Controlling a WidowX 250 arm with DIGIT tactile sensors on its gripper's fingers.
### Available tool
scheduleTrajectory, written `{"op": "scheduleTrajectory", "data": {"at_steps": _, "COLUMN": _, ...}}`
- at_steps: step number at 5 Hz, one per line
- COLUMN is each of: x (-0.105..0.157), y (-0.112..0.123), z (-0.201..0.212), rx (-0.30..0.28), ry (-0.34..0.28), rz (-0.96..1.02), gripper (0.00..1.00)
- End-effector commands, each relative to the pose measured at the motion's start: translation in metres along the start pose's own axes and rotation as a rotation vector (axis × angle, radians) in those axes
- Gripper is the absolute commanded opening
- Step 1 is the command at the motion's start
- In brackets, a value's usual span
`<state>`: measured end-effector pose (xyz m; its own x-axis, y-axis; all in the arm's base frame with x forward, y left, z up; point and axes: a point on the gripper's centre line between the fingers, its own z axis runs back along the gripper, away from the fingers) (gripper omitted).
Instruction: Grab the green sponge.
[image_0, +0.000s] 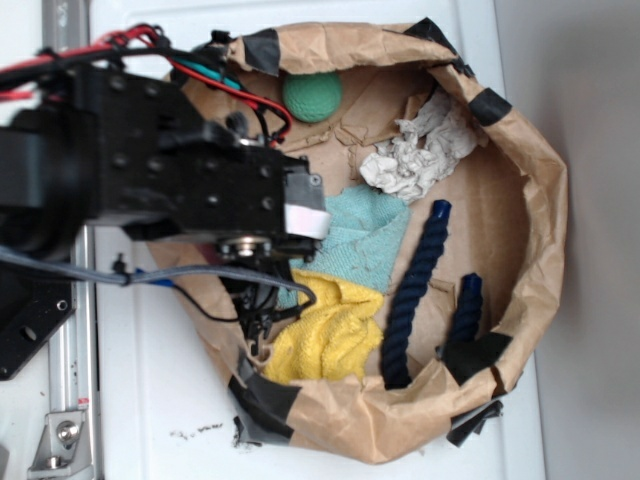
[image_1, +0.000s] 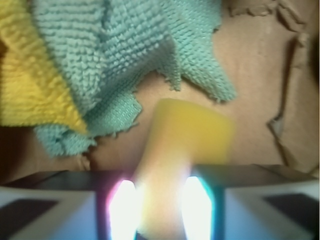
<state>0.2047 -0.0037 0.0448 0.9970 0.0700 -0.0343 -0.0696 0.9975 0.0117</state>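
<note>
The state of the gripper (image_1: 165, 200) cannot be determined; a blurred yellow object shows near the teal cloth (image_0: 365, 235). The green sponge (image_0: 311, 96) lies at 12 o'clock inside the paper bag (image_0: 530, 200), well apart, so repositioning is required.

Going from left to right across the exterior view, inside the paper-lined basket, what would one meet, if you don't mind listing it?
Yellow cloth → dark blue rope → short blue rope piece → the basket's paper wall. The green sponge and crumpled white paper lie farther up.
</note>
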Motion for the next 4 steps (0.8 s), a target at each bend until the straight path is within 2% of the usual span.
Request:
{"op": "scheduleTrajectory", "data": {"at_steps": 1, "x": -0.005, "y": 0.017, "z": 0.056, "rx": -0.065, "ry": -0.157, "rz": 0.065, "gripper": 1.00}}
{"op": "scheduleTrajectory", "data": {"at_steps": 2, "x": -0.001, "y": 0.019, "z": 0.054, "rx": -0.053, "ry": -0.159, "rz": 0.107, "gripper": 1.00}}
{"op": "scheduleTrajectory", "data": {"at_steps": 3, "x": 0.000, "y": 0.023, "z": 0.027, "rx": -0.021, "ry": -0.130, "rz": 0.174, "gripper": 1.00}}
{"op": "scheduleTrajectory", "data": {"at_steps": 4, "x": 0.013, "y": 0.026, "z": 0.004, "rx": -0.008, "ry": -0.090, "rz": 0.180, "gripper": 1.00}}
